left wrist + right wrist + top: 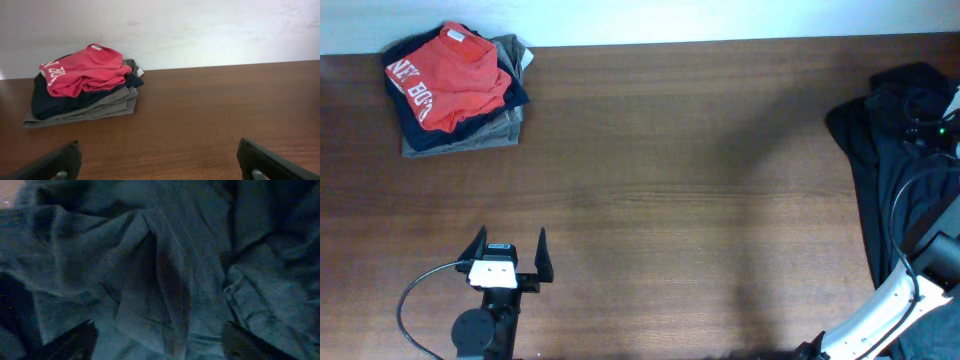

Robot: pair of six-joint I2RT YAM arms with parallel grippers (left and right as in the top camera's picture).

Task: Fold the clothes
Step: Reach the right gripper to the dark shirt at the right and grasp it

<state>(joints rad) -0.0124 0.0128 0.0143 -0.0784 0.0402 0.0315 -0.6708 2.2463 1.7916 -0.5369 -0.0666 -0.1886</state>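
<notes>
A folded stack of clothes (455,95) lies at the table's far left: red shirt on top, dark navy under it, grey at the bottom. It also shows in the left wrist view (82,85). A crumpled dark garment (895,150) lies at the right edge and fills the right wrist view (160,270). My left gripper (510,255) is open and empty near the front left, its fingers wide apart over bare wood (160,165). My right gripper (160,342) is open, just above the dark garment's folds, with nothing between the fingers.
The brown wooden table (690,200) spans the view, with a white wall (200,30) behind its far edge. The right arm's white link (880,310) reaches in from the bottom right. A black cable (415,290) loops beside the left arm.
</notes>
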